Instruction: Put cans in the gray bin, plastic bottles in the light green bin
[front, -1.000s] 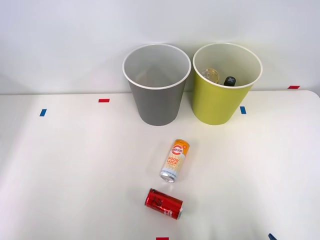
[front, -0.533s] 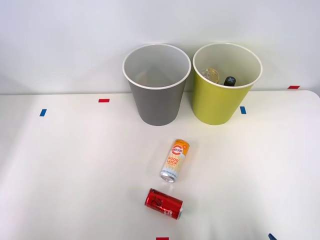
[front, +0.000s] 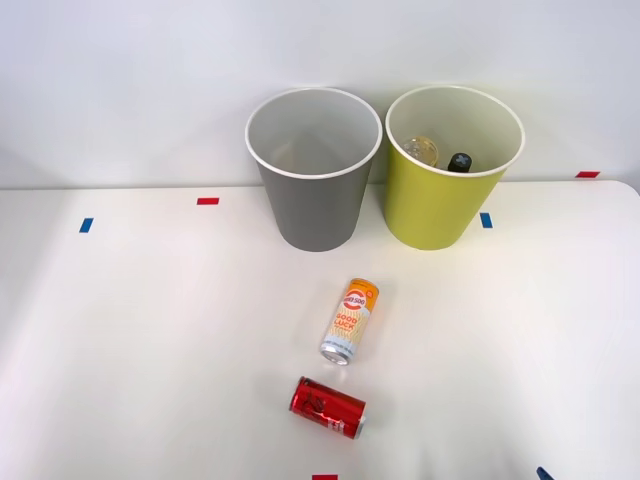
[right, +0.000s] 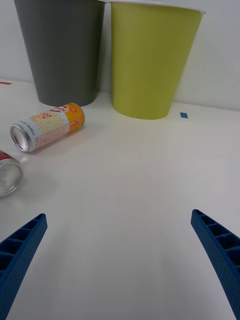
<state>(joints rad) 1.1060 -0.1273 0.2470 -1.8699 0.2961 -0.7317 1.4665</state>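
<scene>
Right gripper: visible bodywork, wrist view

Two fingers (right: 20, 252) of the right gripper (right: 120, 265) are seen, one at roughly 7 o'clock and one at roughly 5 o'clock of the wrist picture. Both are a uniform saturated blue, wedge-shaped and tapering to a narrow tip. Their inner faces are flat and finely dotted, with a straight edge. The outer sides are ribbed, with hollows between the ribs. No cables, screws or markings can be made out on them.
</scene>
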